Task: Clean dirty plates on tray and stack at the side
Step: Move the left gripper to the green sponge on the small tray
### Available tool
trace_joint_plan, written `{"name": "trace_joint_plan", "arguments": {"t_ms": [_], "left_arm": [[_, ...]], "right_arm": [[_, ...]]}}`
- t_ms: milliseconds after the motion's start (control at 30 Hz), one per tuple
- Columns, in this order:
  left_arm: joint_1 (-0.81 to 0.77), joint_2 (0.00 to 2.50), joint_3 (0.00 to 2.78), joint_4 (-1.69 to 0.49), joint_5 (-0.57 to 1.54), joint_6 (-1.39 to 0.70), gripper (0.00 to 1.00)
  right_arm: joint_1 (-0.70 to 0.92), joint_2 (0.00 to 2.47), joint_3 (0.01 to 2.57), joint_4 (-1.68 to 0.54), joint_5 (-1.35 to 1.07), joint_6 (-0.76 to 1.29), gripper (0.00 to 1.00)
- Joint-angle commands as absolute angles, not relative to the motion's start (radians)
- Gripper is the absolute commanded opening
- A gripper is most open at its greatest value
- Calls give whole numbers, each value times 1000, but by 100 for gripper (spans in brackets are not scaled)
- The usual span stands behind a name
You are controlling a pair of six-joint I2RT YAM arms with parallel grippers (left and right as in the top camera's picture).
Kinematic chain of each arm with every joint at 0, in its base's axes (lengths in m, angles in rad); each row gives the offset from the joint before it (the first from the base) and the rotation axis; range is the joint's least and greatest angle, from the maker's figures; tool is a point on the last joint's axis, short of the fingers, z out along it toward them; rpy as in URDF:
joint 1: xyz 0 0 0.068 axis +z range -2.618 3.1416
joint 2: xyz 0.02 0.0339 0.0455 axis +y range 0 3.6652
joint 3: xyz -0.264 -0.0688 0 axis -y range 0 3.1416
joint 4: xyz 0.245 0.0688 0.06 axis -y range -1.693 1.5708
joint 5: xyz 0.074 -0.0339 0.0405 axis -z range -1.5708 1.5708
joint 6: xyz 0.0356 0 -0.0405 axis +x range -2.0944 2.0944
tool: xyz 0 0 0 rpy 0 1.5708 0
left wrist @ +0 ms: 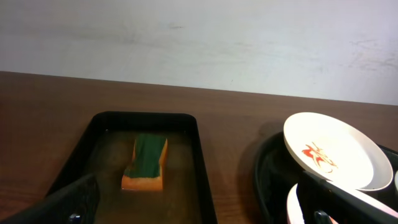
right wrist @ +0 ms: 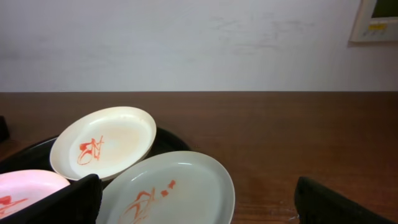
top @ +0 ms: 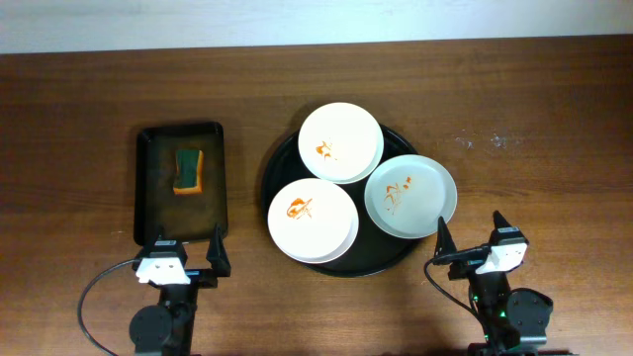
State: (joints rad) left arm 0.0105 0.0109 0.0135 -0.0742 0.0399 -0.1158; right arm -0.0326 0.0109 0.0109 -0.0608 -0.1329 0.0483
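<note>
My left gripper (top: 188, 247) is raised at the near edge of the table (top: 554, 119), fingers spread wide with nothing between them. Straight ahead of it lies the rectangular tray (top: 148, 198), with a green-topped orange sponge (top: 187, 170) in it. My right gripper (top: 471, 235) is spread just as wide and holds nothing. The round black tray (top: 280, 163) lies ahead of both grippers, between them. It carries three white plates, each smeared orange. The right plate (top: 410, 196) is just ahead and left of my right gripper and juts over the rim. The near plate (top: 313, 220) lies ahead and right of my left gripper. The far plate (top: 341, 141) lies beyond both, its edge meeting theirs.
</note>
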Motion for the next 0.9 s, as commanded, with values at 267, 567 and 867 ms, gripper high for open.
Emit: {"name": "trace_joint_plan", "arguments": {"t_ms": [267,567,867], "left_arm": [[10,315,331,-301,29,-103,99],[10,1073,1045,-844,31,-103,99],[85,1485,1304,-648,-11,43,99]], "right_arm": [[-27,265,266,-198,-205,245,99],[-27,935,854,-703,-214,171,99],[-27,1000,878,-718,-225,169,99]]}}
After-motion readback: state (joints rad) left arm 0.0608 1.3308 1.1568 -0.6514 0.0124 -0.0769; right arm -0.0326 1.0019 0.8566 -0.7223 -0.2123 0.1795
